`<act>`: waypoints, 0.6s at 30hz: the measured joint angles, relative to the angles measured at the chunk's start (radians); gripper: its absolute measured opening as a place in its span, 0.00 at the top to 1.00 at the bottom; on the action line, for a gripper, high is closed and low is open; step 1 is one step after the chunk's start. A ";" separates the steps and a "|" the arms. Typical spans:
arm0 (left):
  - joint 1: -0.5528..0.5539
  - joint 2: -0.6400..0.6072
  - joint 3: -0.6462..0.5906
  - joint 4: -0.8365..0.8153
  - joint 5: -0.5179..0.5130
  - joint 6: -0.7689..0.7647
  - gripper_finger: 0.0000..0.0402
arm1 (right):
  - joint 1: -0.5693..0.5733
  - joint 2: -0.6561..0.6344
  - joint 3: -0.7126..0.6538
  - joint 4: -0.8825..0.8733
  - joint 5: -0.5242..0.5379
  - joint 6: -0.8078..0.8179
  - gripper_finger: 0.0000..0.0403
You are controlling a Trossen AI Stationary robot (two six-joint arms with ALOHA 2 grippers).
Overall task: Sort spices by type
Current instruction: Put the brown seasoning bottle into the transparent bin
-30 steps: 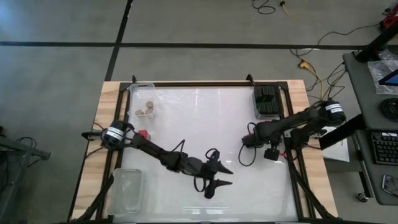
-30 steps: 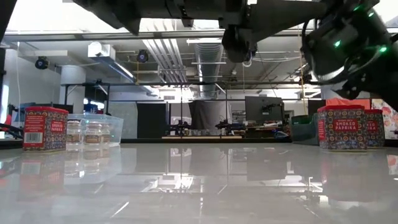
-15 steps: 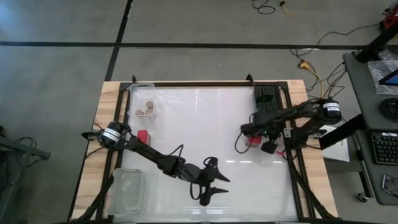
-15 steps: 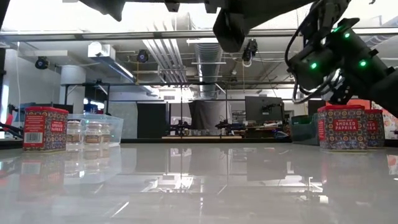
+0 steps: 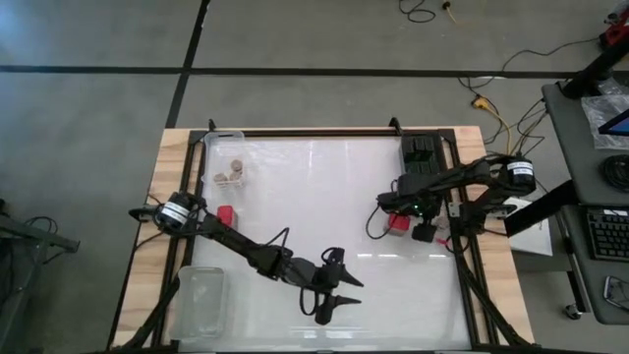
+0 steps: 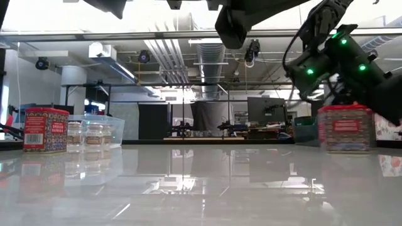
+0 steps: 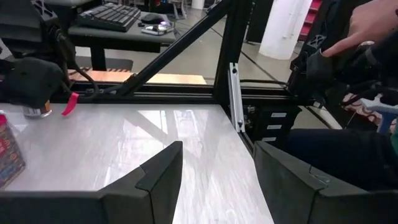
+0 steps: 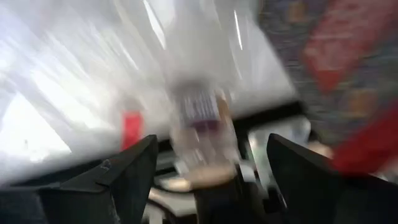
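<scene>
Beside the right gripper [image 5: 393, 208], red tin [image 5: 398, 222].

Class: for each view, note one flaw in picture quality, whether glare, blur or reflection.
High view: ceiling light glares off the glossy table. Low view: table mirrors the room; red tin blurred. Right wrist view: heavy motion smear. Left wrist view: sharp, mild sheen.

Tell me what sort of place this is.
Likely a robotics lab or workshop: exposed ceiling ducts, workbenches with monitors behind the table, and a keyboard on a side desk.
</scene>
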 joint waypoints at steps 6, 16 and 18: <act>0.000 0.000 0.000 0.001 0.000 0.008 0.55 | -0.024 -0.032 -0.007 -0.005 -0.045 0.009 0.27; 0.000 0.000 0.000 0.005 -0.002 0.012 0.55 | -0.111 -0.046 -0.020 -0.012 -0.007 0.085 0.16; 0.000 0.000 0.000 0.005 -0.002 0.012 0.55 | -0.128 -0.047 -0.020 -0.012 -0.008 0.087 0.15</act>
